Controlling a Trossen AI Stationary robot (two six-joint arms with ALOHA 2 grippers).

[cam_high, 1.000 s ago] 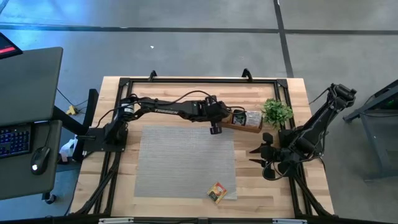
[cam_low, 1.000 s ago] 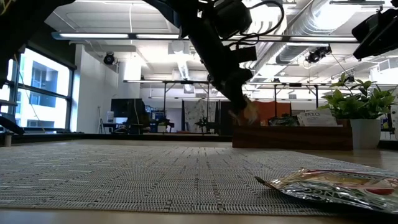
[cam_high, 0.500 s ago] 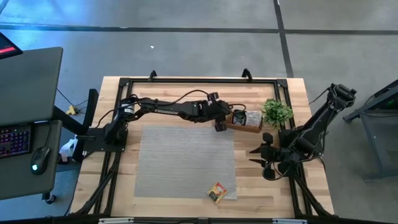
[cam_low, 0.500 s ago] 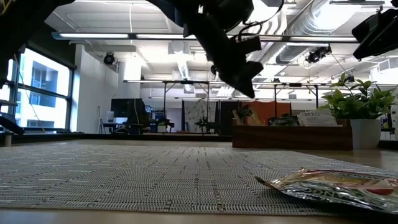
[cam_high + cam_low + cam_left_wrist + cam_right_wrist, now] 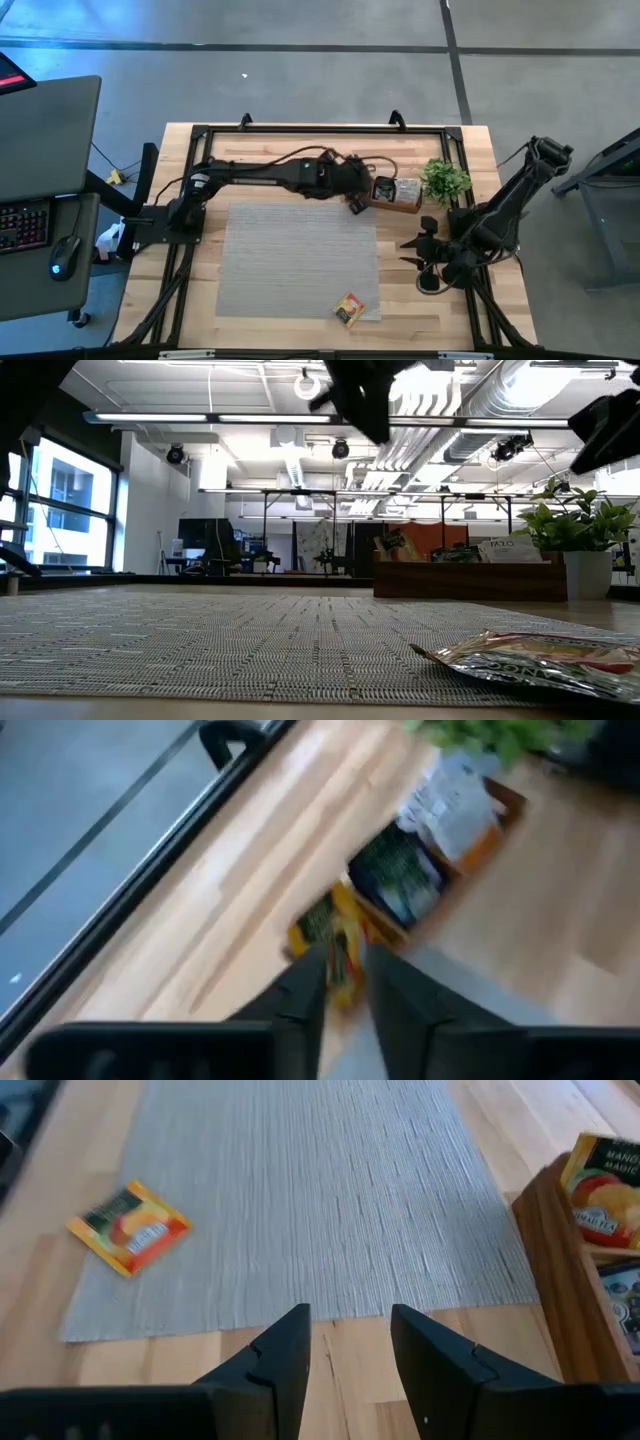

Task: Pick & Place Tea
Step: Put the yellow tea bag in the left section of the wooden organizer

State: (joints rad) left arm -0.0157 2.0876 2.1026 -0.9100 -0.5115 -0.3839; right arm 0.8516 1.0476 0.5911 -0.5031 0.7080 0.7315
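Observation:
My left gripper [image 5: 355,206] hangs open with a narrow gap, lifted above the left end of the wooden tray [image 5: 400,209], and holds nothing; in the low view it is high up [image 5: 365,410]. An orange tea sachet [image 5: 603,1190] stands on edge in the tray's left end and shows beyond my left fingertips [image 5: 335,930]. Dark and white sachets [image 5: 430,830] fill the tray behind it. Another orange sachet [image 5: 348,310] lies flat on the grey mat's near right corner. My right gripper [image 5: 405,251] waits open at the table's right, above bare wood beside the mat.
A small green plant [image 5: 443,180] in a white pot stands just right of the tray. The grey woven mat [image 5: 300,260] covers the table's middle. A black frame [image 5: 300,130] runs along the table's edges. Bare wood lies around mat and tray.
My left gripper stood low at the tray's left end with the orange sachet at its fingertips. It has let the sachet go and risen well above the tray, rolling its wrist. The sachet stays standing in the tray's left end.

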